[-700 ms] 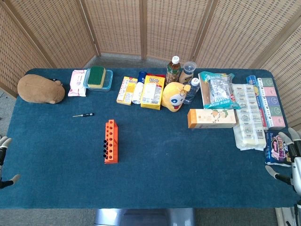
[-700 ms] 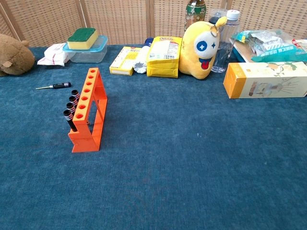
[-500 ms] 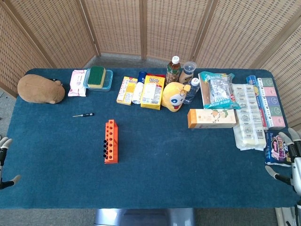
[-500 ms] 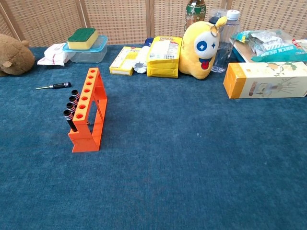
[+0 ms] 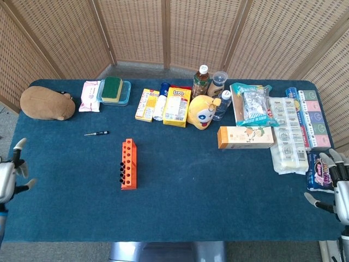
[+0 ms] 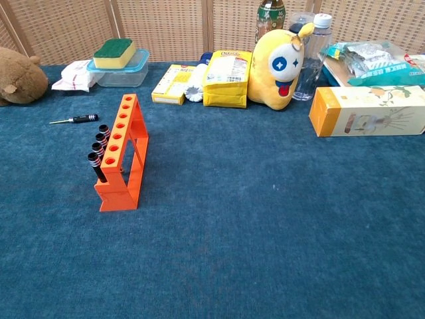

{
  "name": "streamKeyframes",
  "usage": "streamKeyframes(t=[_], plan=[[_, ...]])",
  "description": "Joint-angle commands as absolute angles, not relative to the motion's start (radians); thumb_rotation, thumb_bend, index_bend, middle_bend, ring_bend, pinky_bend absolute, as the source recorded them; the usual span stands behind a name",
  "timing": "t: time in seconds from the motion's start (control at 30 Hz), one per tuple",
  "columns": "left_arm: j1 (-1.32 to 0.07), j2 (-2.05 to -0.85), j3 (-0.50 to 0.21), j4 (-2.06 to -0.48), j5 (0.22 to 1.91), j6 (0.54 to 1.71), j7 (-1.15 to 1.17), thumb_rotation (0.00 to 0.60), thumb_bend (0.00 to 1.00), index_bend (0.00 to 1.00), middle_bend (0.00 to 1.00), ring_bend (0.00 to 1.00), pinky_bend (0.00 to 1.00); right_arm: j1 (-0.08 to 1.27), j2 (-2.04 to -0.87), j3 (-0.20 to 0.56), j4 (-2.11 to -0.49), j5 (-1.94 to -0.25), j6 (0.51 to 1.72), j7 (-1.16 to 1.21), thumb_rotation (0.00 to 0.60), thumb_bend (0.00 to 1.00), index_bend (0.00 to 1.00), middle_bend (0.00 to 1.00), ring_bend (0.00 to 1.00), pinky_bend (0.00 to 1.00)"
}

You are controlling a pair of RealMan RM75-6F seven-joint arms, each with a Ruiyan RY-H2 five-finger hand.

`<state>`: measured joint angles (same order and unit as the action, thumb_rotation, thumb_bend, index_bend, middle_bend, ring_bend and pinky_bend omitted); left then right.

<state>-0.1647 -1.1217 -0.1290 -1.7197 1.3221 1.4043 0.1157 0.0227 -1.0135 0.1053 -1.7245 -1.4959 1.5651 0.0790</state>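
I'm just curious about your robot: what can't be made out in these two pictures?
- Left hand: head view, cut by the left edge; absent from chest view.
- Right hand: head view, cut by the right edge.
- Tools in the orange rack: only their black handles show.
- Yellow packet: print too small.

Woven rattan screen [image 5: 163,27] behind blue table [image 5: 218,185]

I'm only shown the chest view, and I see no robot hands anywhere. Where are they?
Observer: The head view shows the left hand at the left edge of the table, fingers apart, holding nothing.
Operator: And the other one?
Observer: The right hand is at the right edge, also empty, close by a purple packet.
Operator: Anything else over there?
Observer: A long white pack lies just beyond that packet.
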Motion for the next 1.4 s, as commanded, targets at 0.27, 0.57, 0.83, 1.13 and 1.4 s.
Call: streamKeyframes(t=[0.27, 0.57, 0.83, 1.13, 1.4], plan=[[-0.41, -1.307, -0.251, -1.476, 1.101, 1.089, 0.166, 0.6, 0.23, 0.19, 1.0, 1.0, 1.0, 0.048, -1.02, 0.11, -1.695, -1.446, 1.495, 0.105, 0.6, 0.0, 0.1, 0.03, 0.0, 0.01], [-0.541, -1.436, -0.301, -1.319, 0.937, 0.953, 0.231, 0.6, 0.26, 0.29, 1.0, 1.0, 1.0, 0.063, -1.024, 0.122, -1.67, -1.398, 1.45, 0.126, 0.6, 0.0, 0.09, 0.03, 0.0, 0.0], [-0.66, -1.502, -0.311, -1.214, 0.792, 0.85, 0.364, 0.6, 0.28, 0.32, 1.0, 1.0, 1.0, 0.07, -1.021, 0.129, -1.653, -1.361, 1.418, 0.147, 0.6, 0.0, 0.09, 0.03, 0.0, 0.0], [-0.786, -1.619, -0.322, -1.034, 0.646, 0.771, 0.465, 0.6, 0.29, 0.32, 1.0, 1.0, 1.0, 0.077, -1.021, 0.137, -1.641, -1.328, 1.391, 0.156, 0.6, 0.0, 0.08, 0.03, 0.0, 0.0], [-0.875, -1.715, -0.324, -0.881, 0.558, 0.699, 0.514, 0.6, 0.3, 0.36, 1.0, 1.0, 1.0, 0.077, -1.019, 0.148, -1.622, -1.294, 1.375, 0.173, 0.6, 0.0, 0.08, 0.03, 0.0, 0.0]])
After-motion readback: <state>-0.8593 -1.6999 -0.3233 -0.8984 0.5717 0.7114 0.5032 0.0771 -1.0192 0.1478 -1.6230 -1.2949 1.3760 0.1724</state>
